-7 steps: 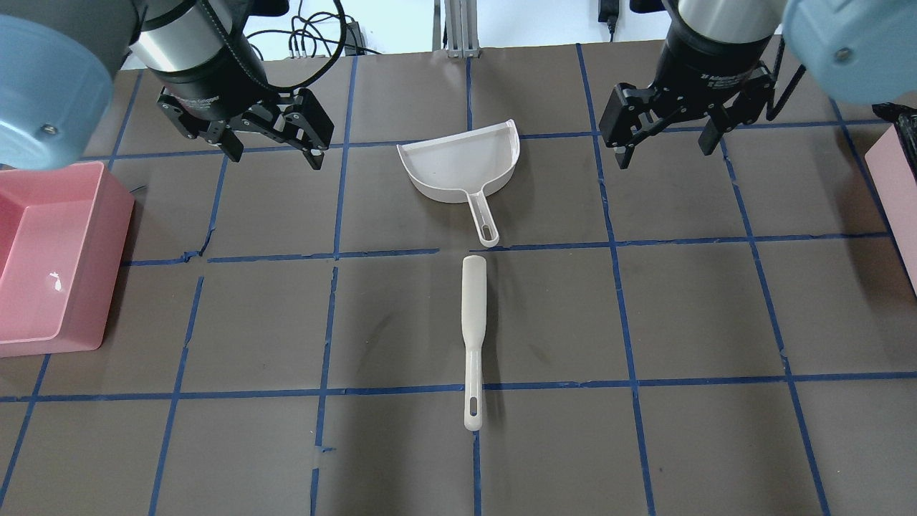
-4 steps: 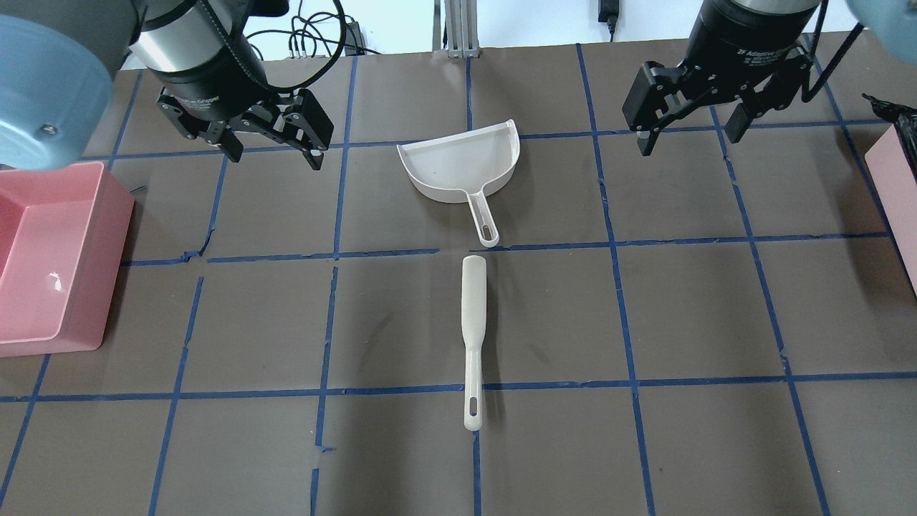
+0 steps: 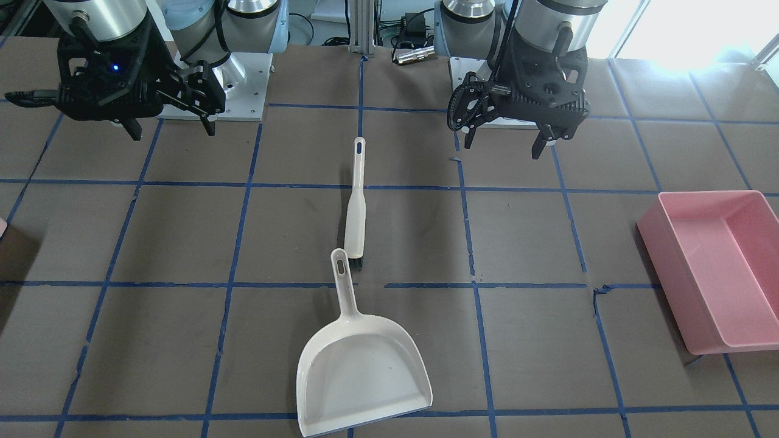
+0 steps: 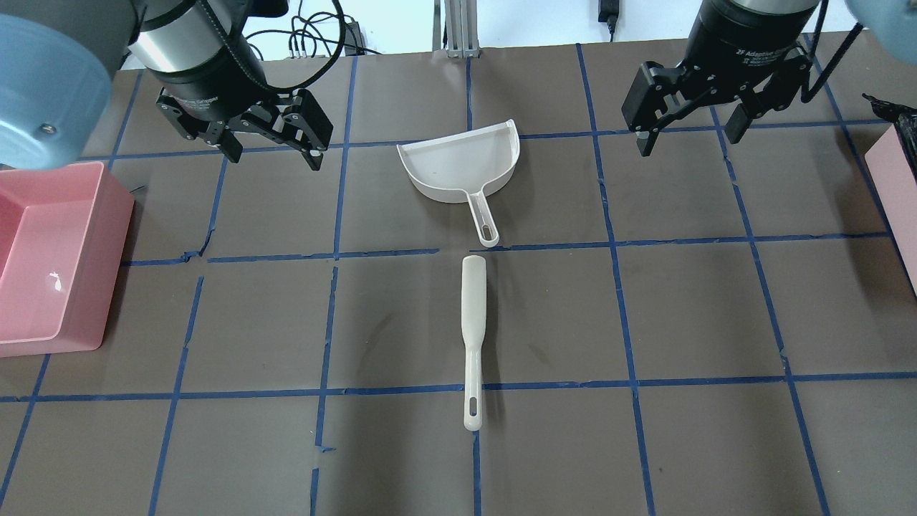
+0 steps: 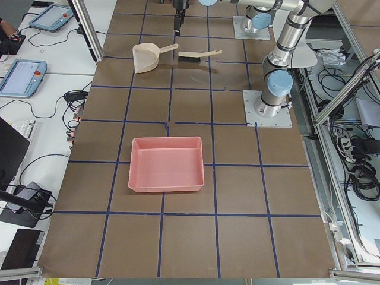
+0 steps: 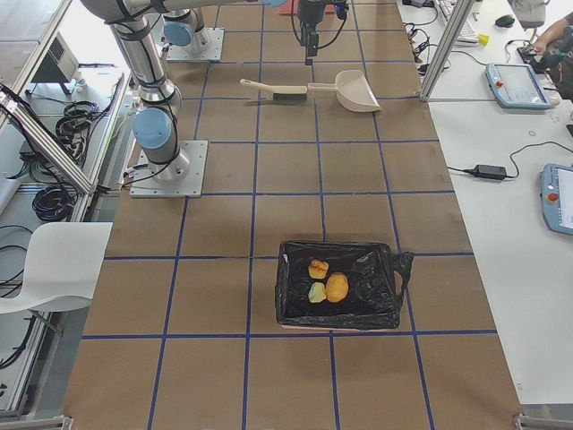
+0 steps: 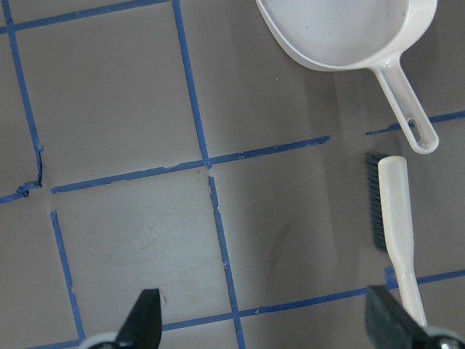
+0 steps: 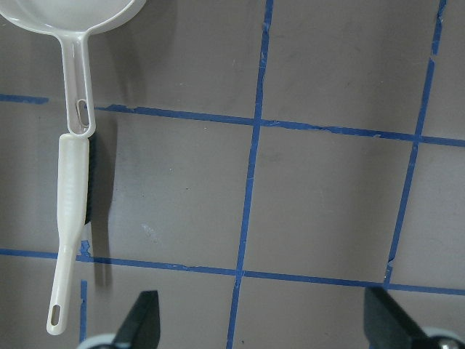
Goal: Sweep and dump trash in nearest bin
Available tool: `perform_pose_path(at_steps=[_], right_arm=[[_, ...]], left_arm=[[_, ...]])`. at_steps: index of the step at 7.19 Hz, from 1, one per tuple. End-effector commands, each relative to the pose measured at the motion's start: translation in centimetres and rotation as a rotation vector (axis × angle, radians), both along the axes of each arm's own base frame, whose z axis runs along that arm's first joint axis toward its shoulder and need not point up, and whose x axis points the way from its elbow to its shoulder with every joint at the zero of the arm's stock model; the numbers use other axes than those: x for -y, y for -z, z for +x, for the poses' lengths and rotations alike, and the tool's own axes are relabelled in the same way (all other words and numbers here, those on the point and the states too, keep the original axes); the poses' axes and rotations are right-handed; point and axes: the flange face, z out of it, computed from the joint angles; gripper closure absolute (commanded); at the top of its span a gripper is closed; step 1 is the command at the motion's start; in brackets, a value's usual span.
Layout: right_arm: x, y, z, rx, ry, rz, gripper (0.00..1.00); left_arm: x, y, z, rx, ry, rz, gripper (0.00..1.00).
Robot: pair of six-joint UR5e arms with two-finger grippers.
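A brown worktop [image 4: 215, 322] marked into squares by blue tape, seen from above. At the far left stands an open pink bin [image 4: 43, 258]. Just beyond it the left gripper [image 4: 274, 158] hangs above the worktop with its fingers spread wide, grasping nothing. In the middle lies a white dustpan [image 4: 458, 165], its flat mouth turned away from the robot and its handle pointing back toward the robot. Just beside the handle's tip lies the head of a white hand brush [image 4: 473, 315], which runs in line with it, dark bristles on one side and slotted handle nearest the robot. Further right the right gripper [image 4: 689, 142] hovers above the worktop, fingers likewise spread and released. At the far right end, well apart from the dustpan, sits a bin lined with a black bag [image 6: 338, 285]. The trash [image 6: 327, 285] lies inside it: an orange-brown lump with two smaller yellowish pieces close beside it.
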Motion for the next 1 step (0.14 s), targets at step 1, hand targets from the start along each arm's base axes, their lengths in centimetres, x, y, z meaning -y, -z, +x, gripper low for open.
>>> perform_pose_path(at_steps=[1], right_arm=[[0.08, 0.23, -0.04, -0.001, -0.005, 0.004, 0.00]], left_arm=[[-0.04, -0.04, 0.01, 0.000, 0.000, 0.000, 0.00]])
